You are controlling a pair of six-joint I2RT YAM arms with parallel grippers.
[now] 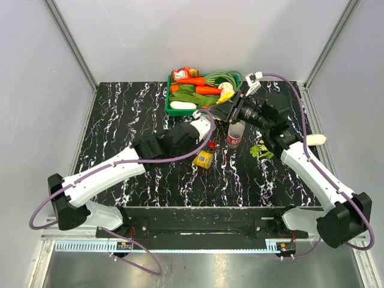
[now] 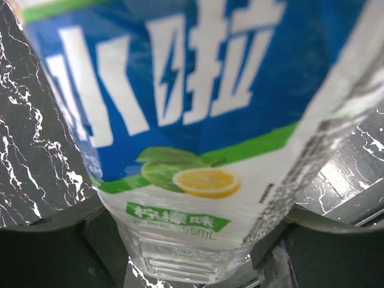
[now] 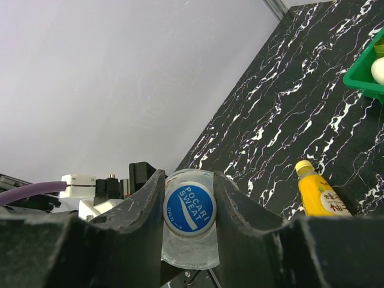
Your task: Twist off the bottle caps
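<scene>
The right gripper point(image 3: 188, 180) is clenched on the round blue cap point(image 3: 189, 209). The left gripper point(image 2: 186, 252) grasps the clear blue bottle point(image 2: 198, 120) mid-table, near the green tray point(image 1: 170, 108). There are three plastic bottles: the red bottle point(image 1: 234, 137) stands just right, and the yellow bottle point(image 1: 204, 159) stands nearer. One red cap point(image 1: 212, 144) lies loose on the marbled table point(image 1: 132, 114).

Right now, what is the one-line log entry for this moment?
left hand: gripping blue-label bottle | right hand: closed on blue cap | red cap: on table | yellow cap: on
</scene>
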